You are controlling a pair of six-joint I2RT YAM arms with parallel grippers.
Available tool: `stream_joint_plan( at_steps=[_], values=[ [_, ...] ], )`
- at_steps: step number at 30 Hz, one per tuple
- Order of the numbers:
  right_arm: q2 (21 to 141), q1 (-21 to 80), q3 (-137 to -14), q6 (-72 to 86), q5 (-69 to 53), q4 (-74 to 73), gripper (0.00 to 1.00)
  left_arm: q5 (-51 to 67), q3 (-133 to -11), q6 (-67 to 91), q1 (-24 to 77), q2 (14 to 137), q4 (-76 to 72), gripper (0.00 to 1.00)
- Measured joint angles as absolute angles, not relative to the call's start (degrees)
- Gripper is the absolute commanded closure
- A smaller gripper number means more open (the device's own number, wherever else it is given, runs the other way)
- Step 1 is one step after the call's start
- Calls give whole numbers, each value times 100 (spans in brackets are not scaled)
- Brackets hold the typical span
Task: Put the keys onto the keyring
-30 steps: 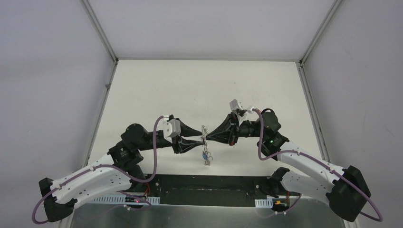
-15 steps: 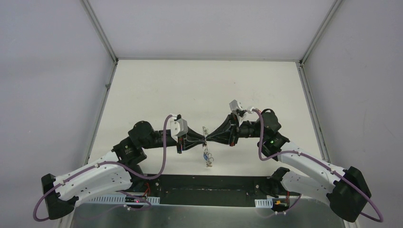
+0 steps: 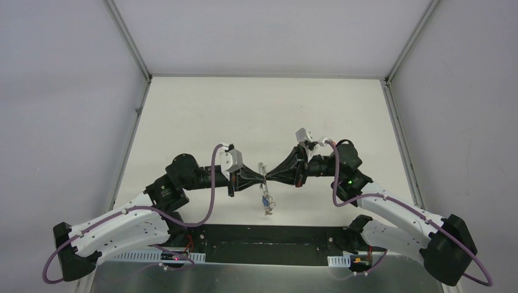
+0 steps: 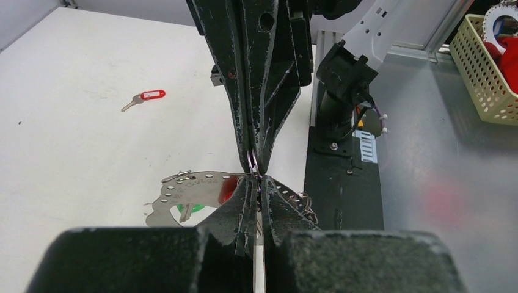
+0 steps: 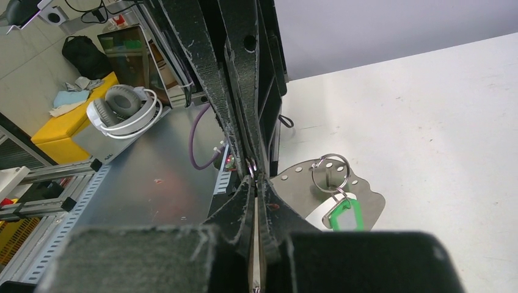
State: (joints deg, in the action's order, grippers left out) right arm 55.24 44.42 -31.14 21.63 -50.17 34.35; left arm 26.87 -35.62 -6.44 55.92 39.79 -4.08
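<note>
The left gripper point(image 3: 261, 177) and right gripper point(image 3: 269, 177) meet tip to tip, each with its jaws closed. A thin wire loop, the keyring point(image 4: 252, 163), is pinched where the tips meet, and only a short arc of it shows. A perforated metal plate point(image 4: 195, 188) lies just below the keyring, and its curved edge spreads to both sides of the fingers. A split ring point(image 5: 330, 173) passes through one hole of the plate and carries a green-tagged key point(image 5: 342, 217). From overhead the assembly reads as one narrow line. Its long axis runs from the far side of the keyring to the near side, roughly square to the line of the two grippers. A blue-headed key point(image 3: 265, 200) sits on the near side of the keyring. A red-tagged key point(image 4: 143, 97) lies flat on the table point(image 3: 244, 110), well apart from the keyring.
</note>
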Motion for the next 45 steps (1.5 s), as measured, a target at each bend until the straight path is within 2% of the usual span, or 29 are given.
stream_joint_plan(
  at_steps=[2,3,8,11,13,20,31,40,45],
  values=[
    [5522,4436,-3114,2147,-5009,3437,100,2609,-3623,-561,5592,4001,-331,100],
    [5518,4436,-3114,2134,-4995,3437,97,2561,-3667,-508,5594,4014,-261,100],
    [5468,4442,-3118,2075,-4886,3361,61,2285,-4134,-333,5594,4202,403,100],
    [5374,4451,-3120,2003,-4823,3225,52,2152,-4609,-344,5594,4372,1017,100],
    [5297,4451,-3142,1925,-4783,3098,49,2121,-4950,-370,5594,4477,1439,100],
    [5218,4451,-3356,1734,-4742,2794,49,2158,-6375,-626,5594,5140,3199,100],
    [5509,4576,-3610,1658,-4895,2781,66,2303,-8565,-1188,5594,6639,5867,100],
    [5922,4818,-3642,1682,-4888,3002,67,2447,-8954,-1343,5594,6976,6608,100],
    [6121,4921,-3732,1710,-4880,3157,73,2512,-8954,-1385,5594,7019,6700,100]
  ],
)
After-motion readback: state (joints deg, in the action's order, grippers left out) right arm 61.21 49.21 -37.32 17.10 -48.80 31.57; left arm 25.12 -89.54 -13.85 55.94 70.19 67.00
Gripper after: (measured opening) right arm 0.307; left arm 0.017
